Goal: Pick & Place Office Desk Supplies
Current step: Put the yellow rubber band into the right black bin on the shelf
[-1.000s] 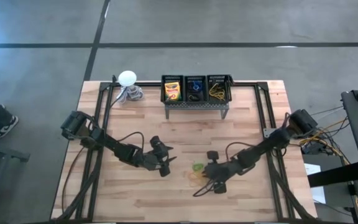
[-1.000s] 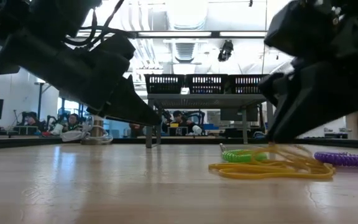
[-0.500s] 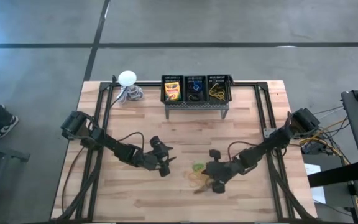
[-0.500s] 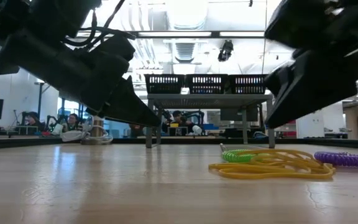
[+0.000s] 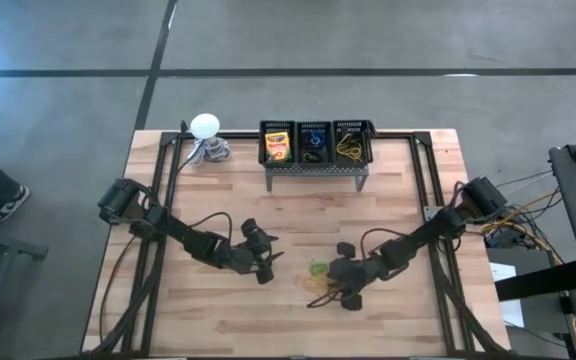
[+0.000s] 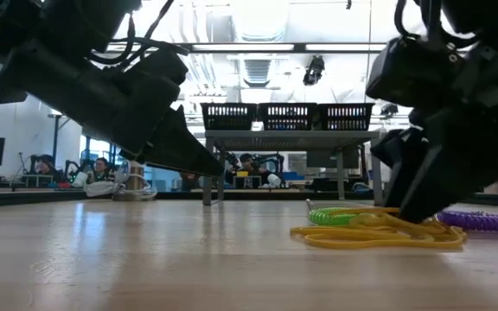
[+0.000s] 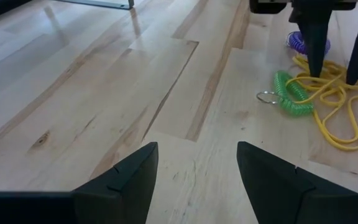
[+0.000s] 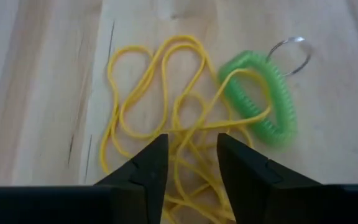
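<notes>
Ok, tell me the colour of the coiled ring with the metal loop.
Bright green coiled ring, clearest in the right wrist view.

The work surface is a light wooden table [image 5: 388, 190] of butcher-block planks, edged by a black frame. Near its front centre lie a tangle of thin yellow rubber bands [image 8: 166, 118], a green coiled elastic ring [image 8: 260, 99] with a small metal key ring attached, overlapped by one yellow band, and a purple coiled ring [image 6: 482, 221] just beside the tangle. At the far edge stand a black rack of three bins [image 5: 316, 150] on legs and, towards the left far corner, a white ball-shaped object [image 5: 205, 126] on a coiled grey base.
</notes>
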Action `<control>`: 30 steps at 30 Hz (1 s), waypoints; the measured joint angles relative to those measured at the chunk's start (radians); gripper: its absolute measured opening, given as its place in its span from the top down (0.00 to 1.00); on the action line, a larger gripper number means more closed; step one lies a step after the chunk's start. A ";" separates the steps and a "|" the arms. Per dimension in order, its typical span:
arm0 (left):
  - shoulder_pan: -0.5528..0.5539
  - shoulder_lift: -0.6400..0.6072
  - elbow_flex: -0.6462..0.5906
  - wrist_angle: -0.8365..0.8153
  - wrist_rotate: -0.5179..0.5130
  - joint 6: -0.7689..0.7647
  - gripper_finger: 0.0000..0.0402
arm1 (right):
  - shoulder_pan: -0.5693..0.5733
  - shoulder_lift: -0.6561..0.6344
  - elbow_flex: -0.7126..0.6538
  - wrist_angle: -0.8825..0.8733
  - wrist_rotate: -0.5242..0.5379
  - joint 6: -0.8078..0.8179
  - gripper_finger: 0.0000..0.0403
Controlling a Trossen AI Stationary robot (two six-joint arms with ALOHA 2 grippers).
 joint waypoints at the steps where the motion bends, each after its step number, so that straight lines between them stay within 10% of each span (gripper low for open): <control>1: 0.000 0.000 0.000 0.000 0.000 0.000 0.45 | 0.000 0.004 0.000 0.001 -0.005 -0.008 0.66; 11: 0.000 0.000 0.000 -0.001 0.000 0.000 0.45 | 0.002 0.000 0.006 0.061 -0.014 -0.134 0.95; 21: -0.001 0.000 0.000 -0.005 0.000 0.000 0.45 | 0.062 -0.085 0.008 0.134 0.107 -0.257 0.98; 30: -0.001 0.000 0.000 -0.006 0.000 0.000 0.45 | 0.166 -0.191 0.008 0.160 0.657 -0.367 0.98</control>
